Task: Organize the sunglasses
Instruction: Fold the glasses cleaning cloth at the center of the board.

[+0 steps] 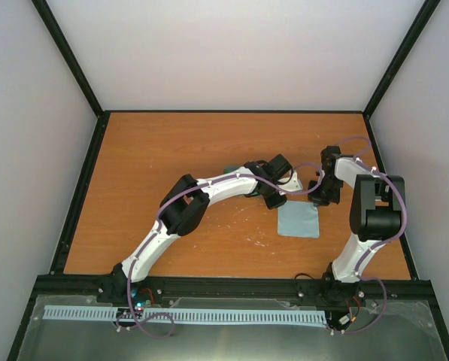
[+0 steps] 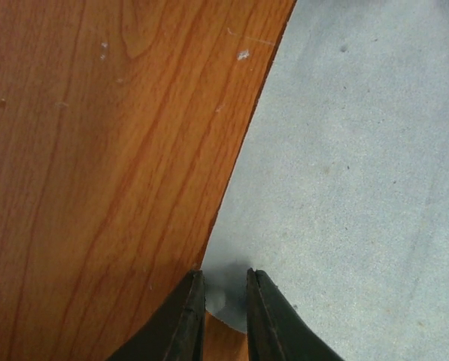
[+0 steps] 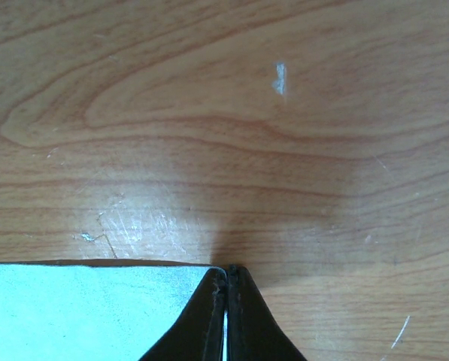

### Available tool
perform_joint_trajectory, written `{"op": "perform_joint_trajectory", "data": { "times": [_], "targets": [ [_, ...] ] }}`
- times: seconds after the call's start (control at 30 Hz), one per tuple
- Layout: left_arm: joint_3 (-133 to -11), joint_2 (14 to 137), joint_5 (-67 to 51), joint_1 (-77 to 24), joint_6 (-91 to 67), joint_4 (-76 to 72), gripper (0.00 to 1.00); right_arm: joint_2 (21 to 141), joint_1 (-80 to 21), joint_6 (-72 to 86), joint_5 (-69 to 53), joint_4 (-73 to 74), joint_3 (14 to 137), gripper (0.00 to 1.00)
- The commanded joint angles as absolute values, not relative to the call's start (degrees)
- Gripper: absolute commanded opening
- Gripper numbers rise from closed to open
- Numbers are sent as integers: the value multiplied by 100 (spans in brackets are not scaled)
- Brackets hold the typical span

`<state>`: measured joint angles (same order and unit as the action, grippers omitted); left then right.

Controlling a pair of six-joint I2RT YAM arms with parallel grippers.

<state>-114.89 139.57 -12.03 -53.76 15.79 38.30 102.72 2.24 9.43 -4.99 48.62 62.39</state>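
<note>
Top view: both arms reach in over the pale blue cloth [image 1: 298, 222] on the worktop [image 1: 171, 143]. The left gripper [image 1: 274, 198] sits at the cloth's far-left corner and the right gripper [image 1: 319, 197] at its far-right corner, with the cloth spreading from both toward the bases. A grey-blue patch [image 1: 230, 168] shows just behind the left arm. It may be the case, but it's too hidden to tell. The sunglasses aren't visible here.

Left wrist: the fingers [image 2: 185, 320] are drawn in to a narrow slit with the cloth's corner lying flat between them, not yet pinched. The rest of the cloth lies ahead and to the right of the gripper, with bare worktop to the left. No sunglasses.

Right wrist: the fingers [image 3: 209, 323] are pressed together with the cloth's edge caught between them. The cloth runs off to the left of the gripper, bare wood ahead. No sunglasses.

Step, as a judgement: a two-handed pinch closing on the cloth's far edge, to lift or fold it. Once the left fingers close, the next move calls for both grippers rising together at even tension so neither corner slips. Where the sunglasses are can't be told.
</note>
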Motion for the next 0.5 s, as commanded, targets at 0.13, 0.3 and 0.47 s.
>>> {"op": "perform_joint_trajectory", "data": {
  "times": [0.13,0.3,0.47],
  "targets": [
    [-11409,14063,-1353,-5361,1501,3897,4,10195,290,929,-497,4966,6108,3],
    [-11434,14041,-1356,-5353,1496,3949,1,10157,290,931,-527,4966,6121,3],
    [-11561,13986,-1250,-5336,1512,4058,1,10008,290,931,-509,4982,6155,3]
  ]
}}
